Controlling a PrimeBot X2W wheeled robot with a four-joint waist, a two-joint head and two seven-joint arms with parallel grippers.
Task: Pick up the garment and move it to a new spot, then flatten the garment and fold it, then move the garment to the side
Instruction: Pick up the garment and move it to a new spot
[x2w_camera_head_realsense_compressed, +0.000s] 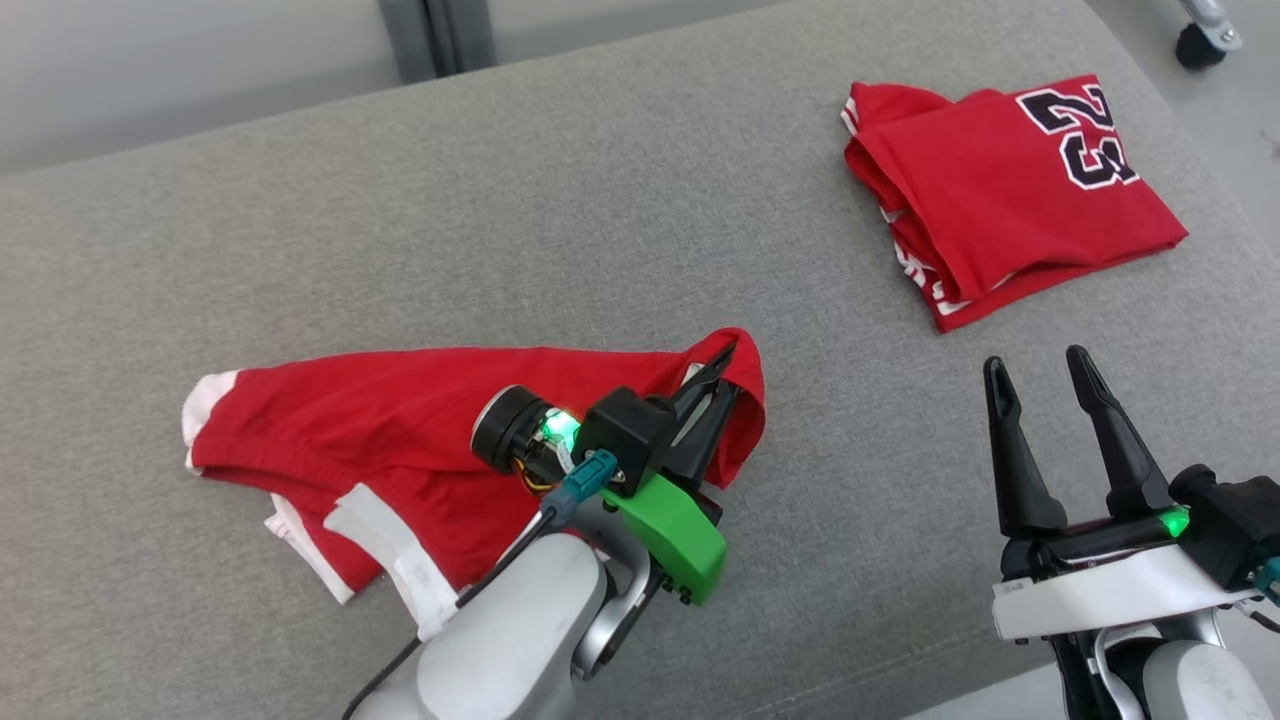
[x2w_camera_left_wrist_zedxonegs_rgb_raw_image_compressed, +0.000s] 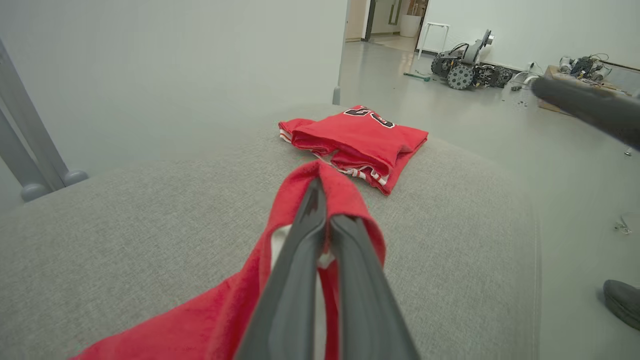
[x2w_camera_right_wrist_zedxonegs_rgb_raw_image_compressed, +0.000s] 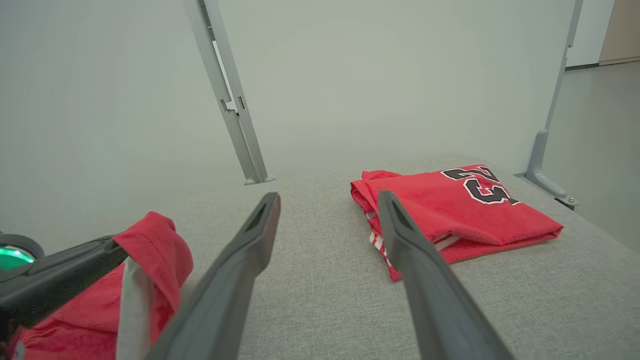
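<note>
The garment (x2w_camera_head_realsense_compressed: 350, 420) is red with white trim and lies crumpled and stretched out on the grey cushion (x2w_camera_head_realsense_compressed: 600, 220), left of centre. My left gripper (x2w_camera_head_realsense_compressed: 725, 365) is shut on the garment's right end, which is pulled up into a peak over the fingers. The left wrist view shows the red cloth (x2w_camera_left_wrist_zedxonegs_rgb_raw_image_compressed: 225, 310) draped around the pinched fingertips of that gripper (x2w_camera_left_wrist_zedxonegs_rgb_raw_image_compressed: 325, 210). My right gripper (x2w_camera_head_realsense_compressed: 1035, 360) stands open and holds nothing at the lower right, apart from the cloth. In the right wrist view the garment (x2w_camera_right_wrist_zedxonegs_rgb_raw_image_compressed: 160, 250) sits left of that open gripper (x2w_camera_right_wrist_zedxonegs_rgb_raw_image_compressed: 328, 196).
A folded red jersey (x2w_camera_head_realsense_compressed: 1010, 190) with a black number lies at the cushion's far right, seen also as the jersey (x2w_camera_right_wrist_zedxonegs_rgb_raw_image_compressed: 450, 210) ahead of my right fingers. The cushion's edge drops to the floor on the right, where a wheeled machine (x2w_camera_left_wrist_zedxonegs_rgb_raw_image_compressed: 465, 70) stands far off.
</note>
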